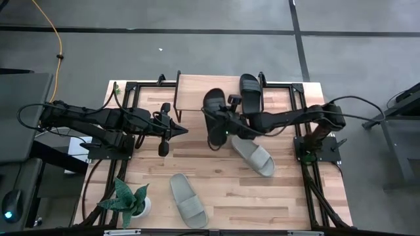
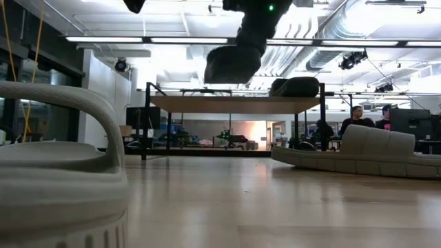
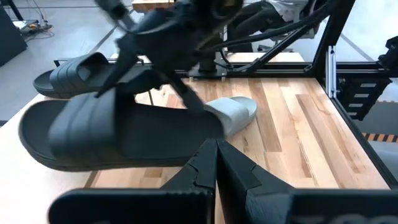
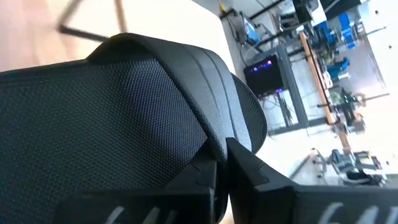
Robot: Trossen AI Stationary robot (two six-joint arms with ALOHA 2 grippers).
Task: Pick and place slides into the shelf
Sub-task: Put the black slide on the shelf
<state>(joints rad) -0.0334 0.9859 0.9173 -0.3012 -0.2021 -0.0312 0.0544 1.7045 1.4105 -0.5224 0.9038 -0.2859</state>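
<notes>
Starting on the left, the left arm is just sitting over the table, its left gripper [image 1: 182, 130] pointing toward the middle with the fingers pressed together on nothing, close to the shelf's near edge. Down in the front-left corner a little potted plant [image 1: 126, 199] is hanging out, and a bit right of it one grey slide [image 1: 188, 200] is lying flat on the table [image 1: 295, 196], strap up.

Moving to the middle, the shelf [image 1: 190, 88] is standing along the far edge of the table, light plank top on thin black legs. The right gripper [image 1: 223, 130] is pinching a black slide [image 1: 214, 117] by the strap, and in the low view that slide is hanging in the air above the shelf top, not touching it. The second black slide [image 1: 251, 93] is already resting on the shelf, just right of the held one.

Further right, the other grey slide [image 1: 253, 156] is lying on the table in front of the shelf, angled, right under the right arm, well apart from the first grey one.
</notes>
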